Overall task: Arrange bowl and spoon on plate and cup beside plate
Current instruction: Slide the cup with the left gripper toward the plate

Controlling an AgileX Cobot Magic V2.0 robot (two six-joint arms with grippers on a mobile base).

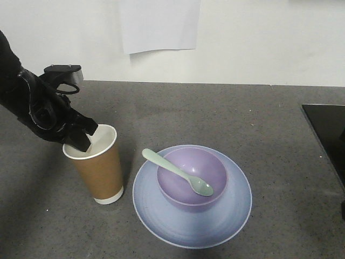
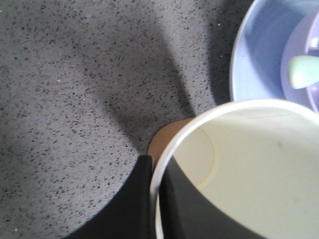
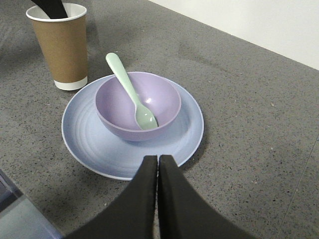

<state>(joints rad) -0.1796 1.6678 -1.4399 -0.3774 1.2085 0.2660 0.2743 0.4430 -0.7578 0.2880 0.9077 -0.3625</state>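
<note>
Left hand (image 1: pixel 81 141) pinched shut on cup (image 1: pixel 98 172) rim beside plate (image 1: pixel 161 216), right hand (image 3: pixel 157 172) closed and empty; sloppy release risked tipping cup onto desk (image 1: pixel 259 124).

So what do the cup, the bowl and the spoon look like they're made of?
The cup: matte brown outside, white rim, base band and inside, so probably paper. The bowl: smooth lavender with a soft sheen and even colour, likely plastic. The spoon: pale mint, lightly glossy, one-piece look, also likely plastic. None of this is certain from appearance alone.
</note>
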